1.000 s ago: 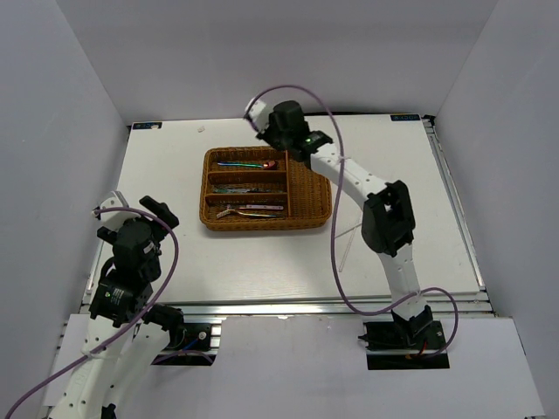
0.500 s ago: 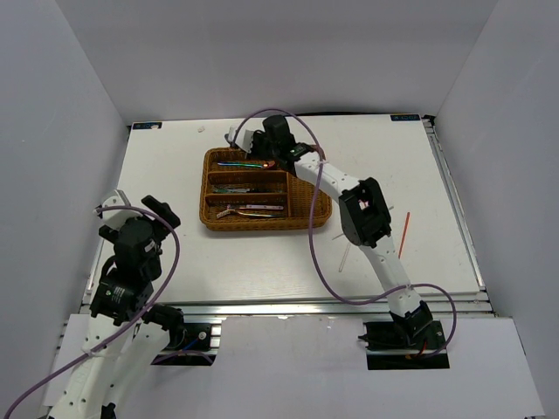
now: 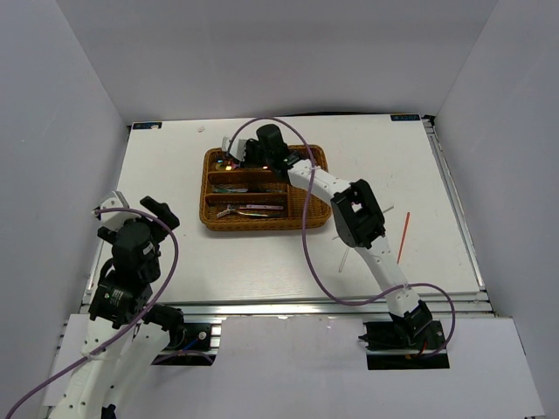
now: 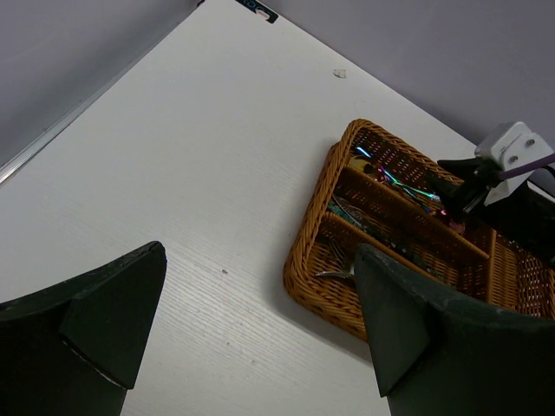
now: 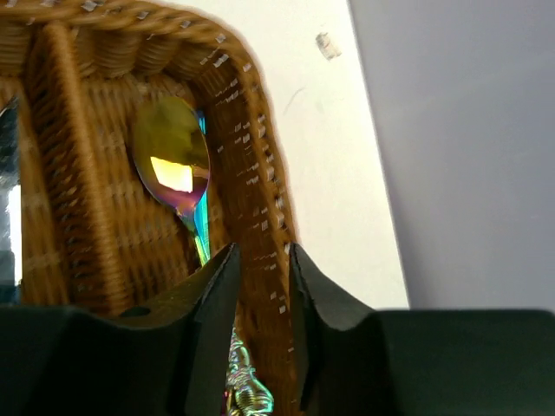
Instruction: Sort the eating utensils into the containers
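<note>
R gripper (image 3: pixel 234 158) is down over the far slot of the wicker tray (image 3: pixel 312 199), at its left end; in the R wrist view the fingers (image 5: pixel 217 299) stand close together w/ only a narrow gap, straddling the tray's woven wall (image 5: pixel 253 178). A bit of glinting metal shows low in that gap — can't tell whether it's pinched. Just ahead a spoon (image 5: pixel 173 163) lies in the slot, iridescent bowl at the far end, thin handle running back under the L-hand finger.

More cutlery (image 3: pixel 253 209) lies lengthwise in the middle and near slots; the upright slot on the tray's right side shows bare wicker. A red chopstick (image 3: pixel 403 236) lies on the table (image 3: pixel 175 166) well right of the tray; a white chopstick (image 3: pixel 348 257) lies nearer, beside the R arm.

L gripper (image 3: pixel 160 212) hangs near the table's left edge, well apart from the tray — fingers (image 4: pixel 104 312) spread wide, nothing between them.
</note>
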### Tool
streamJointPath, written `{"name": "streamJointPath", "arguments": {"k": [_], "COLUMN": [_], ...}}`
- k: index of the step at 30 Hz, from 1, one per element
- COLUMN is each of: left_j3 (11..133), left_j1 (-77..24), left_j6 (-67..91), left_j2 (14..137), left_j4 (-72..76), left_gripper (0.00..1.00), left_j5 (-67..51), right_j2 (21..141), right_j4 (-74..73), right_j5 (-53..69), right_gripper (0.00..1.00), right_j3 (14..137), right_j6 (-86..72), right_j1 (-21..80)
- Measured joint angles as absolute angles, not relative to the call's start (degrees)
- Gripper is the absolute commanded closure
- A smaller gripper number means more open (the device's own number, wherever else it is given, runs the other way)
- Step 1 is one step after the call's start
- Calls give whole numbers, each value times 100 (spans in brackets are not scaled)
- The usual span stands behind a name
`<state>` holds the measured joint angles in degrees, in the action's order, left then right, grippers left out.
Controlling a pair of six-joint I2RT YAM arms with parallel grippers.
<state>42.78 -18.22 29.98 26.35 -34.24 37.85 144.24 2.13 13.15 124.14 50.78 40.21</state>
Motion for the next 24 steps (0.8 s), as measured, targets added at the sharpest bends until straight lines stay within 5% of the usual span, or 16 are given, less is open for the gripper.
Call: {"name": "streamJointPath", "arguments": {"k": [6, 8, 14, 24], "left_j3": [4278, 4278, 4278, 4278], "left_j1": [-1822, -1824, -1811, -1782], "left_j6": [2998, 2998, 3000, 3009], "left_j2": [2630, 2630, 2641, 2965], "left_j4": [-3424, -3424, -3426, -3430], "left_gripper": [2, 2, 2, 2], "left_j5": [3787, 3791, 3833, 3889], "right_j2": [14184, 14099, 13172, 9233], "right_j4": [432, 454, 515, 211], "right_j5": [1341, 1264, -27, -2379], "right_gripper": [46, 12, 11, 11], "right_j3": [11789, 11782, 11550, 8276], "right_j6": [4751, 4482, 2932, -755], "right_j1": [4021, 4023, 4093, 4119]}}
